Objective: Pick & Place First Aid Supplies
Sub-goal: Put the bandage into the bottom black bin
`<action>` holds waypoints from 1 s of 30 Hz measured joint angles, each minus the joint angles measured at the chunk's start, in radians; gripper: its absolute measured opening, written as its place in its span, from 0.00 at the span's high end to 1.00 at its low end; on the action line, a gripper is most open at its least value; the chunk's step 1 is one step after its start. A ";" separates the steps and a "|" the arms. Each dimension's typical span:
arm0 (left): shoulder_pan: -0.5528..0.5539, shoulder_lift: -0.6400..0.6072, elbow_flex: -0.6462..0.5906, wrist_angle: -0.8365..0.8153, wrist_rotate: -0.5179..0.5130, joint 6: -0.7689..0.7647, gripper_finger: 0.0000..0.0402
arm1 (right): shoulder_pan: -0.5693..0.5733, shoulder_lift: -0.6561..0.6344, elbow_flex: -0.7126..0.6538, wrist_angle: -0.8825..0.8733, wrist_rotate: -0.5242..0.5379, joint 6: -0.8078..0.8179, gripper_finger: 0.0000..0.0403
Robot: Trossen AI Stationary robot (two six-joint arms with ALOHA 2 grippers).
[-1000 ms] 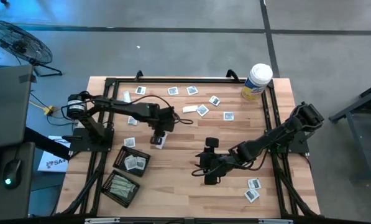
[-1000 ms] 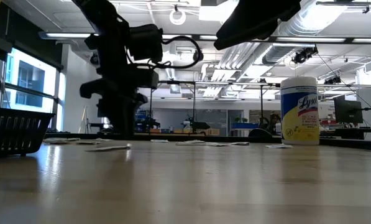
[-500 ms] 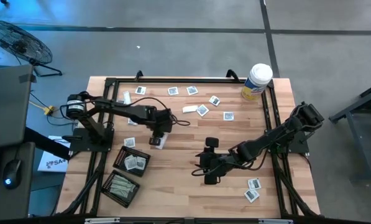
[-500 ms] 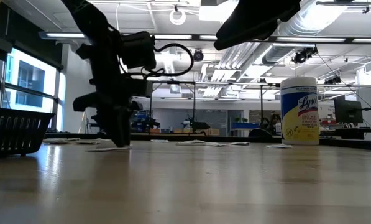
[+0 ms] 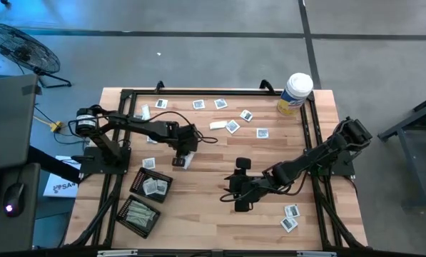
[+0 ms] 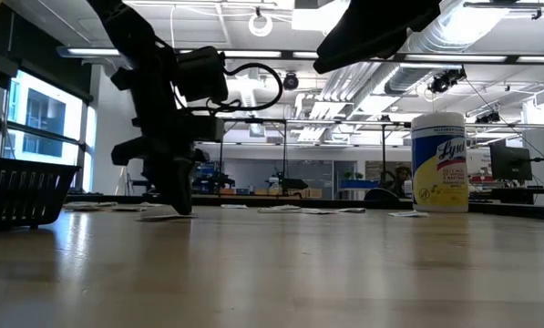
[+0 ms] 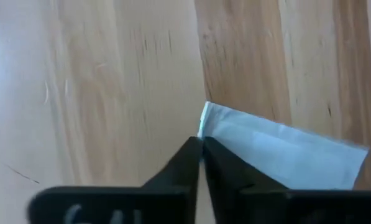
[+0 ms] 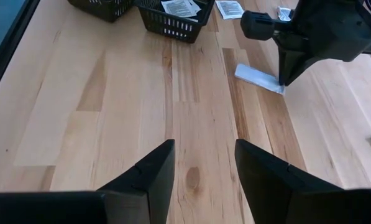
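Note:
A narrow white strip packet point(image 7: 278, 155) lies flat on the wooden table, left of centre point(image 5: 181, 162). My left gripper point(image 7: 201, 144) points steeply down at it and is shut at one of its ends; the right wrist view shows the same gripper point(image 8: 283, 79) and packet point(image 8: 255, 77). More first aid packets point(image 5: 231, 126) lie scattered along the far side, and two point(image 5: 290, 218) lie near the right front. My right gripper point(image 8: 204, 168) hangs open above the table's middle point(image 5: 236, 201), holding nothing. My left gripper pinches the strip packet between its two fingertips at the edge of one short end point(image 7: 204, 127), near a corner. The fingers come from above, slanting down. The packet still lies flat on the table point(image 8: 260, 79).
Two black mesh trays point(image 5: 152, 184) point(image 5: 138, 214) holding packets stand at the near left. A white canister with a yellow label point(image 5: 295, 93) stands at the far right corner. A dark frame rail point(image 5: 198, 92) runs round the table. Bare wood lies between the two arms.
My left gripper has come down onto the table at the strip packet's end and has shut there. The packet has stayed flat in its place. My right arm has kept still.

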 joint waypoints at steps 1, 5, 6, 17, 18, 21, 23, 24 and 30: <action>0.000 0.000 0.000 0.002 0.000 -0.001 0.98 | 0.000 0.000 0.000 0.000 0.000 0.000 0.60; -0.003 0.000 0.000 -0.001 -0.047 -0.033 0.97 | 0.000 0.000 0.000 0.000 0.000 0.000 0.60; -0.009 -0.003 0.003 -0.007 -0.066 -0.056 0.98 | 0.000 0.000 0.000 0.000 0.000 0.000 0.60; -0.076 -0.106 0.159 -0.440 -0.175 -0.425 1.00 | 0.000 0.000 0.000 0.000 0.000 0.000 0.60; -0.088 -0.122 0.184 -0.488 -0.187 -0.469 1.00 | 0.000 0.000 0.000 0.000 0.000 0.000 0.60; -0.141 -0.176 0.249 -0.637 -0.214 -0.600 1.00 | 0.000 0.000 0.000 0.000 0.002 0.000 0.60; -0.189 -0.215 0.283 -0.726 -0.223 -0.708 1.00 | 0.000 0.000 0.000 0.000 0.003 -0.003 0.60; -0.214 -0.236 0.299 -0.755 -0.236 -0.782 1.00 | 0.000 0.000 0.000 0.000 0.003 -0.005 0.60; -0.432 -0.362 0.303 -0.895 -0.353 -1.282 1.00 | 0.000 0.000 0.000 0.000 -0.006 -0.032 0.60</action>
